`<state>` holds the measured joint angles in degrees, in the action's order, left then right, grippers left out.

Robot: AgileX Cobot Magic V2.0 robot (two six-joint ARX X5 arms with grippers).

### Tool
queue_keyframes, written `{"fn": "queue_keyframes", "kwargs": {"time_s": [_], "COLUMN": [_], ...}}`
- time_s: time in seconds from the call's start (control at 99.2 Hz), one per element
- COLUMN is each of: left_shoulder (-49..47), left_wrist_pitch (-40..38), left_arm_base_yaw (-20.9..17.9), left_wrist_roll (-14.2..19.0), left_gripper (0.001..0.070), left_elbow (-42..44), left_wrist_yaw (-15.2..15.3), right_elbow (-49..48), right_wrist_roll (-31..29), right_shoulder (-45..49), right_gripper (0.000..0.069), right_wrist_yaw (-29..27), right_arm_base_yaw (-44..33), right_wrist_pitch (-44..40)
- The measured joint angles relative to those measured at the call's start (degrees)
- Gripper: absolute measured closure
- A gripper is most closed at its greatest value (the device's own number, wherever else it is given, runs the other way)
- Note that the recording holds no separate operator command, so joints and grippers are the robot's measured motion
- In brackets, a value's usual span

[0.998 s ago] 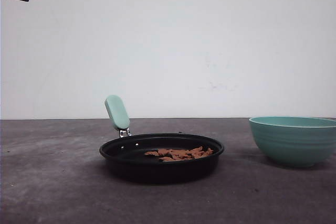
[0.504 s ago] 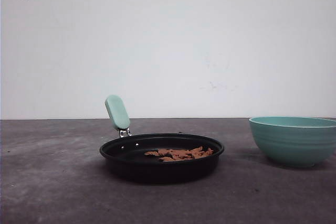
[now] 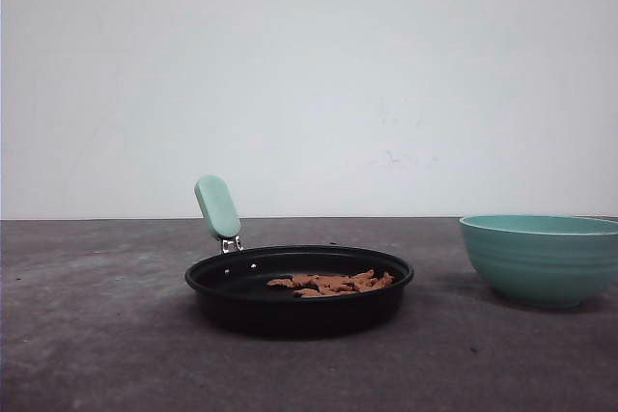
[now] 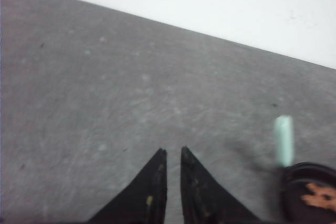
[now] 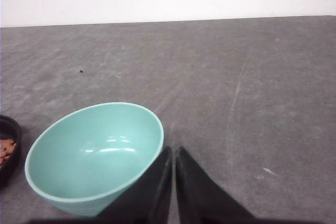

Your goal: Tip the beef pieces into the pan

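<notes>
Since the beef pieces (image 3: 333,283) already lie in a small heap inside the pan (image 3: 299,288), lower centre of the front view, the pour looks done. Pan sits flat on the grey table (image 3: 97,335), mint handle (image 3: 216,206) angled up-left. Teal bowl (image 3: 541,258) stands upright at far right, well apart, prob. emptied. Left gripper (image 4: 171,153) and right gripper (image 5: 171,150) both pinched to a narrow slit, holding nothing, hovering over tabletop.

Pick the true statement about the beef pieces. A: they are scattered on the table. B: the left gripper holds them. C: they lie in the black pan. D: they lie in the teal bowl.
C: the beef pieces lie inside the pan, while the bowl looks empty inside.
</notes>
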<state>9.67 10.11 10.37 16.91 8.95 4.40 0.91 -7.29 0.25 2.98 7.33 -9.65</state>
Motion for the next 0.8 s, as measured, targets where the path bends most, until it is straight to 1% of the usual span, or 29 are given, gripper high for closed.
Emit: {"fn": "queue_keyframes", "kwargs": {"time_s": [0.121, 0.171, 0.302, 0.444, 0.524, 0.615, 0.746, 0.796], "left_shoulder": [-4.76, -6.34, -9.55, -9.38, -9.42, -9.42, -9.42, -9.42], "left_wrist_pitch": [0.09, 0.09, 0.24, 0.31, 0.31, 0.28, 0.28, 0.28], "left_arm_base_yaw": [-5.01, -6.16, -6.56, -6.8, -7.1, -7.13, -7.13, -7.13], "left_wrist_roll": [-1.42, -2.6, -6.8, -11.76, -13.88, -14.08, -11.85, -11.47], "left_gripper": [0.0689, 0.0689, 0.0689, 0.0689, 0.0689, 0.0689, 0.0689, 0.0689], "left_elbow": [-4.7, -5.97, -7.08, -7.08, -7.08, -7.08, -7.08, -7.08], "left_wrist_yaw": [-0.15, -0.15, -0.31, -0.22, -0.2, -0.09, -0.09, -0.11], "right_elbow": [0.0, 0.0, 0.0, 0.0, 0.0, 0.0, 0.0, 0.0], "right_wrist_roll": [0.0, 0.0, 0.0, 0.0, 0.0, 0.0, 0.0, 0.0], "right_shoulder": [0.0, 0.0, 0.0, 0.0, 0.0, 0.0, 0.0, 0.0], "right_gripper": [0.068, 0.068, 0.068, 0.068, 0.068, 0.068, 0.068, 0.068], "right_wrist_yaw": [0.0, 0.0, 0.0, 0.0, 0.0, 0.0, -0.02, -0.02], "right_arm_base_yaw": [0.0, 0.0, 0.0, 0.0, 0.0, 0.0, 0.0, 0.0], "right_wrist_pitch": [0.0, 0.0, 0.02, 0.0, 0.02, 0.02, 0.02, 0.02]}}
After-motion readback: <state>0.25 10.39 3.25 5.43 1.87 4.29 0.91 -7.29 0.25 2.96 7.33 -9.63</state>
